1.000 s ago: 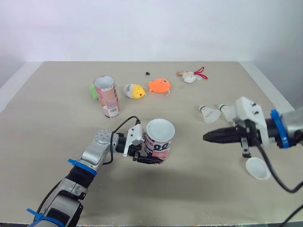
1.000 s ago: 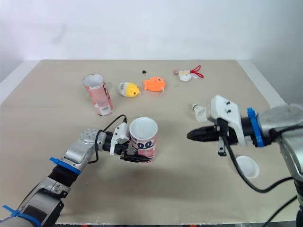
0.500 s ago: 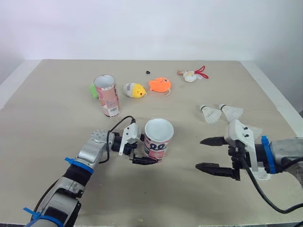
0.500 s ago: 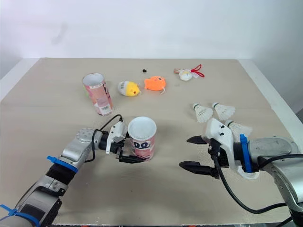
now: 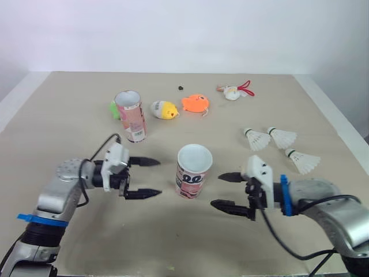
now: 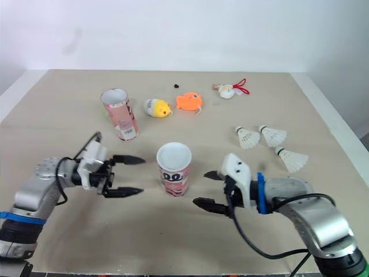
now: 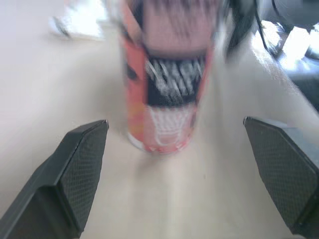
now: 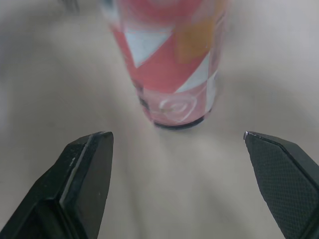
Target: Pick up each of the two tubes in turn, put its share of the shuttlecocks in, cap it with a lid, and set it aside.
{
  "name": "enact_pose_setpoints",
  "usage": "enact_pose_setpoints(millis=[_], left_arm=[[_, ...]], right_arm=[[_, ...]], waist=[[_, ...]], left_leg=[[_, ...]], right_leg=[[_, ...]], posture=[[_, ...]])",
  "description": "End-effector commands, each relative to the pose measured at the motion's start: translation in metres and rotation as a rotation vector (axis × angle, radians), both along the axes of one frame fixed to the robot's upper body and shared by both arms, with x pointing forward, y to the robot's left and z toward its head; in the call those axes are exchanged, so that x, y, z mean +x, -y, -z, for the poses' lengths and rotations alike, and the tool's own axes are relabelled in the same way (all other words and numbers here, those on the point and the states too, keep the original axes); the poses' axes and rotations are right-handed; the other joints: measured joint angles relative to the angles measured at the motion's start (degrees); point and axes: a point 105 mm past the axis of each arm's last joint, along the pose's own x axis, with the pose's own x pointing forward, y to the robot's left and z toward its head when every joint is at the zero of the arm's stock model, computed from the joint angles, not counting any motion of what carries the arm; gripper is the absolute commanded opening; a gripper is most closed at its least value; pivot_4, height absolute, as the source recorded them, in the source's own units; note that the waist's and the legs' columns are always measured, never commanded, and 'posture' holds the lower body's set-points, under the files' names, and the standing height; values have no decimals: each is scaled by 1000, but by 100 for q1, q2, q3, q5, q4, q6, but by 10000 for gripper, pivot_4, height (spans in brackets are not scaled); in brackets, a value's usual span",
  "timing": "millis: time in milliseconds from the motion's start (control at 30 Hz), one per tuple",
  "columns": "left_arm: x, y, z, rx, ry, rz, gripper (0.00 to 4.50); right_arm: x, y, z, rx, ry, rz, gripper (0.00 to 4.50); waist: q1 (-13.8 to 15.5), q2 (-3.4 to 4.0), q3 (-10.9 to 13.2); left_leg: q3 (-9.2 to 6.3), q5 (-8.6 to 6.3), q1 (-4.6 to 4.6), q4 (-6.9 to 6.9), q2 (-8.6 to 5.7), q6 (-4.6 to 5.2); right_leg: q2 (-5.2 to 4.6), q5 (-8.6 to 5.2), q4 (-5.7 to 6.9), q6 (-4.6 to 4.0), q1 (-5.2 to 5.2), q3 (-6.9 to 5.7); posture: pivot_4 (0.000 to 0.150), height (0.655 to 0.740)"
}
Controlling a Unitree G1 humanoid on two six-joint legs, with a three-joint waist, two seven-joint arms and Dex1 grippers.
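- A beige desk [image 5: 69, 225] is seen against a plain white wall [image 5: 184, 29].
- A tall pink cardboard tube [image 5: 131, 115] stands open at the back left, beside a yellow plush toy [image 5: 164, 110].
- The left pincer [image 5: 157, 177] is spread, clear of the centre tube it clamped a second ago.
- The short pink tube with a white inside [image 5: 193, 173] stands upright at mid-desk, between both pincers.
- The right pincer [image 5: 216, 190], pressed together a second ago, is spread and nearer the tube.
- Three white feathered shuttlecocks [image 5: 255, 138] lie at the right.

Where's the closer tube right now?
In the head views the closer tube stands upright between the open left claw and the open right claw, touching neither.
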Motion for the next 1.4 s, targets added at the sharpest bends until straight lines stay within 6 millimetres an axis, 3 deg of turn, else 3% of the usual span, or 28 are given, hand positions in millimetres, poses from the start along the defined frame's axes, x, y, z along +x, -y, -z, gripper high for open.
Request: enact_pose_setpoints(millis=[33, 567, 933, 1100, 1200, 1300, 1400], left_arm=[[-2, -4, -41, -162, 65, -55, 45000], [-23, 16, -56, -127, 31, 84, 45000], [-19, 23, -63, -131, 57, 118, 45000], [-13, 24, -65, -172, 53, 102, 45000], [-8, 25, -61, -173, 40, 90, 45000], [-5, 30, -37, -63, 8, 92, 45000], [-5, 32, -28, -38, -18, 100, 45000]], right_arm=[[10, -13, -2, 23, 72, -16, 44707], [24, -54, -3, 167, 85, -76, 44707], [33, -69, -5, 227, 72, -92, 44707], [33, -66, -4, 230, 72, -83, 28742], [33, -62, -6, 227, 89, -69, 22963], [34, -46, -21, 234, 125, -33, 21717], [36, -25, -38, 256, 155, 19, 21717]], waist=[[2, 0, 0], [-15, -1, 10], [-15, 0, 11], [-15, 0, 11], [-15, 0, 11], [-12, 0, 11], [-12, 3, 13]], left_leg=[[0, 0, 0, 0, 0, 0], [3, 1, 4, 2, 3, -1], [13, 2, 5, 3, 10, -4], [13, 2, 5, 4, 11, -4], [15, 2, 5, 4, 11, -4], [17, 2, 5, 5, 10, -4], [20, 2, 3, 5, 10, -4]], right_leg=[[0, 0, 0, 0, 0, 0], [8, 10, -3, -2, 2, 8], [30, 20, -3, -19, 2, 8], [35, 21, -2, -21, 1, 7], [37, 22, -2, -22, 2, 8], [39, 23, -2, -24, 2, 9], [37, 24, -3, -25, 1, 11]], posture=[[1500, 7400], [1500, 7400], [1500, 7400], [1500, 7400], [1500, 7400], [1500, 7400], [1500, 7400]])
